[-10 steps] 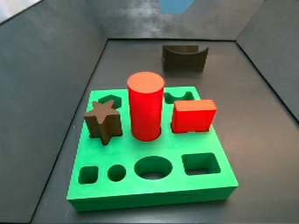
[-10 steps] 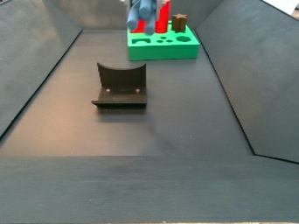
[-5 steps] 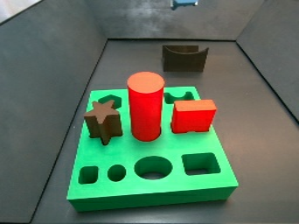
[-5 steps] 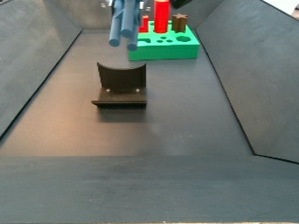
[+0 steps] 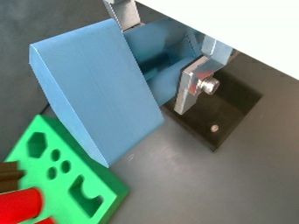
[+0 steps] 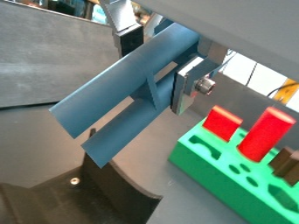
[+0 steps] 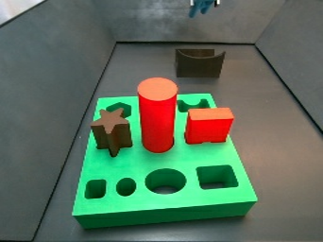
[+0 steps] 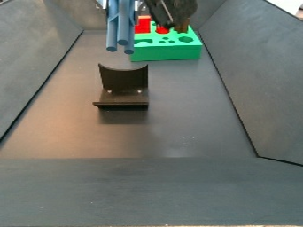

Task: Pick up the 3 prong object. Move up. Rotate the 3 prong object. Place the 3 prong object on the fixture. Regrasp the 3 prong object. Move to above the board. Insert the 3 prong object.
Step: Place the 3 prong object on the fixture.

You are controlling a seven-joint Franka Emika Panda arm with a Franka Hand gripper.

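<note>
The 3 prong object (image 8: pixel 117 25) hangs at upper centre-left of a side view, above the fixture (image 8: pixel 122 88) and apart from it: slate-blue, long and thin, its prongs reading as parallel rods pointing down. In the opposite side view only a small blue tip (image 7: pixel 205 6) shows at the top edge, above the fixture (image 7: pixel 199 62).

Both wrist views show the piece close up. It fills the upper left as a broad light-blue slab (image 5: pixel 100 96), and appears as long blue fins running diagonally (image 6: pixel 128 96). Matte plastic, flat faces, sharp edges.

The claw (image 6: pixel 158 61) pinches the 3 prong object near its upper end. One silver finger plate (image 6: pixel 187 83) with a round screw head lies flat against the blue side; the same plate appears at (image 5: pixel 193 79). The claw (image 5: pixel 158 48) in that view sits at upper centre. Dark arm parts show at the top of a side view, right of the piece; the fingers themselves cannot be told there.

The board (image 7: pixel 164 156) is bright green, centre to lower frame, carrying a red cylinder (image 7: pixel 157 113), a red cube (image 7: pixel 210 125) and a brown star block (image 7: pixel 111 129); round, square and shaped holes are open along its front. In the facing side view the board (image 8: pixel 166 49) lies behind the fixture. The board corner (image 5: pixel 65 179) shows at lower left of a wrist view, and red pieces (image 6: pixel 251 131) stand on it at lower right of another.
</note>
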